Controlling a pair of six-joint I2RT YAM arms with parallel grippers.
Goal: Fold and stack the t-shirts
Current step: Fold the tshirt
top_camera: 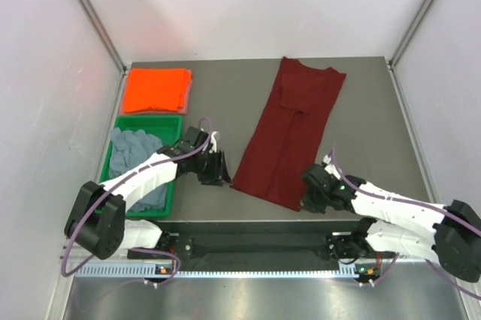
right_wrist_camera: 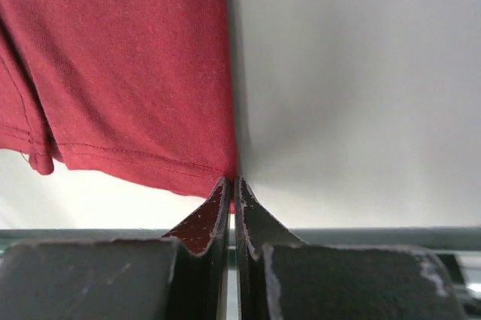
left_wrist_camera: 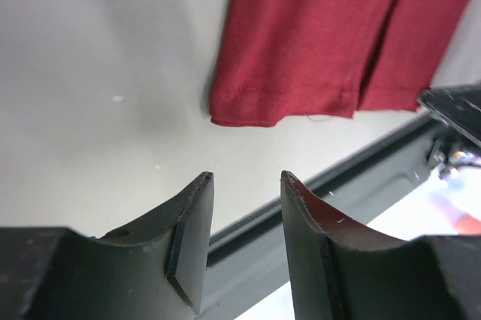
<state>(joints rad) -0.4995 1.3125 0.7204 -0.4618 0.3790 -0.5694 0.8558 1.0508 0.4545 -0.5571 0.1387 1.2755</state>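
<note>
Maroon t-shirt (top_camera: 289,136) lies lengthwise on the surface (top_camera: 376,110). Right gripper (right_wrist_camera: 231,183): jaws pinched on its near hem corner, thin bite. Left gripper (left_wrist_camera: 246,181): jaws apart, empty, short of the hem. Risk: the corner slips when lifted, skewing the fold.

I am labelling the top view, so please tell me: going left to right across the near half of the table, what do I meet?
Green tray with grey-blue t-shirt → left gripper → maroon t-shirt. Right gripper overlaps the shirt, so omitted.
</note>
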